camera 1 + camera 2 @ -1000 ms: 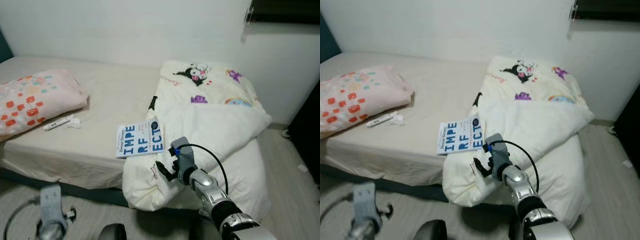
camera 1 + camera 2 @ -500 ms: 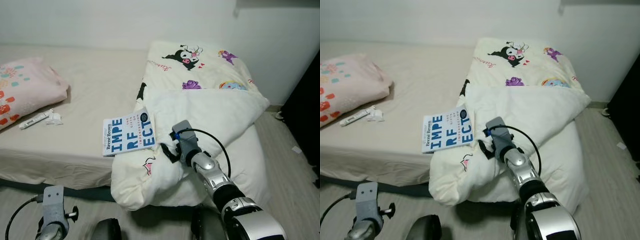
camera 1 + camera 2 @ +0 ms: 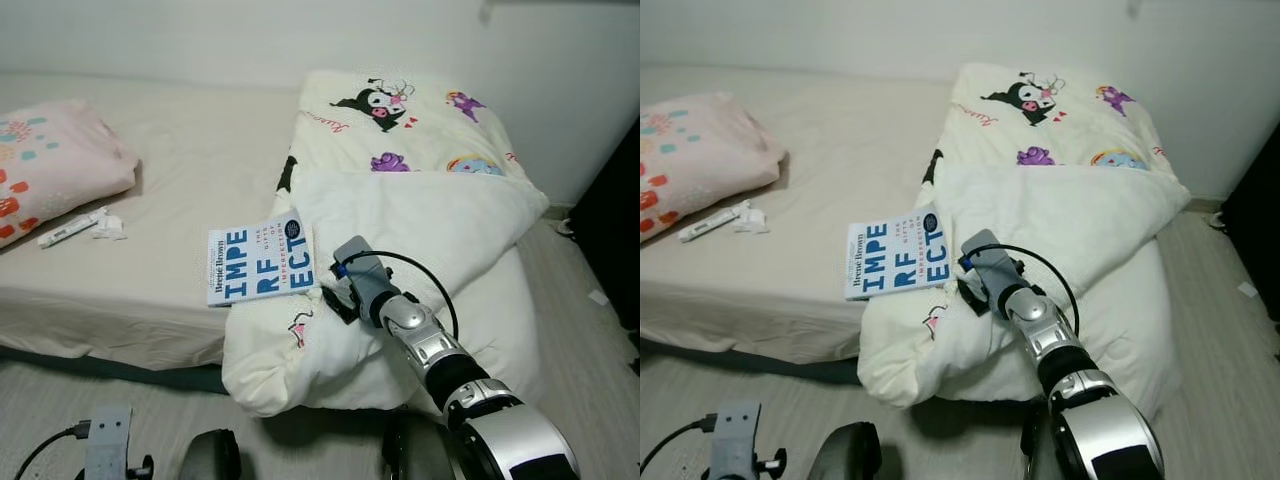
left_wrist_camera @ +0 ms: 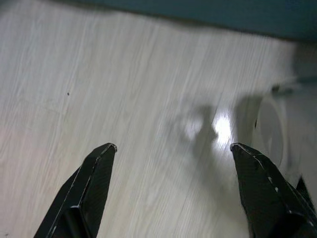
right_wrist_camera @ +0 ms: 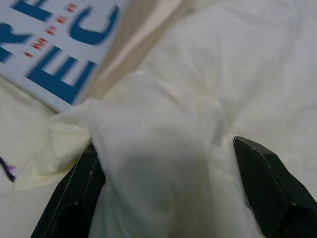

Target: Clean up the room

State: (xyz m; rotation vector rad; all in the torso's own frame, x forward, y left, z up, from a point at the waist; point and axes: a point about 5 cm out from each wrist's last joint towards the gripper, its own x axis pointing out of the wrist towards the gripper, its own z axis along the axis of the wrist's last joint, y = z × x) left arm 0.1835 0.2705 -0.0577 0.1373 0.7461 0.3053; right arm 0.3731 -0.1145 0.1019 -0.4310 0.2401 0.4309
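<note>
Fingers [image 5: 74,198] of the right gripper [image 5: 168,193] spread around a duvet [image 3: 420,215] fold.
Book [image 3: 260,262] lies just beside; left gripper [image 4: 173,188] hangs open above the floor [image 4: 124,89].

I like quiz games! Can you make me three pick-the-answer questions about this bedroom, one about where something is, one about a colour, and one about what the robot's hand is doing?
1. Where does the white paperback book with big blue letters lie?
A. On the floor
B. On the bed, partly on the edge of the cream cartoon-print duvet
C. On the pink pillow

2. What colour are the patches on the pink pillow?
A. Orange-red and teal
B. Black and purple
C. Yellow only

3. What is the right gripper doing?
A. Holding the book
B. Hanging over the floor
C. Set open, with a fold of the duvet between its fingers

Answers:
1 B: the book rests on the mattress and overlaps the duvet's edge.
2 A: orange-red and teal spots show on the pillow.
3 C: the right wrist view shows fabric bunched between the spread black fingers.
</note>
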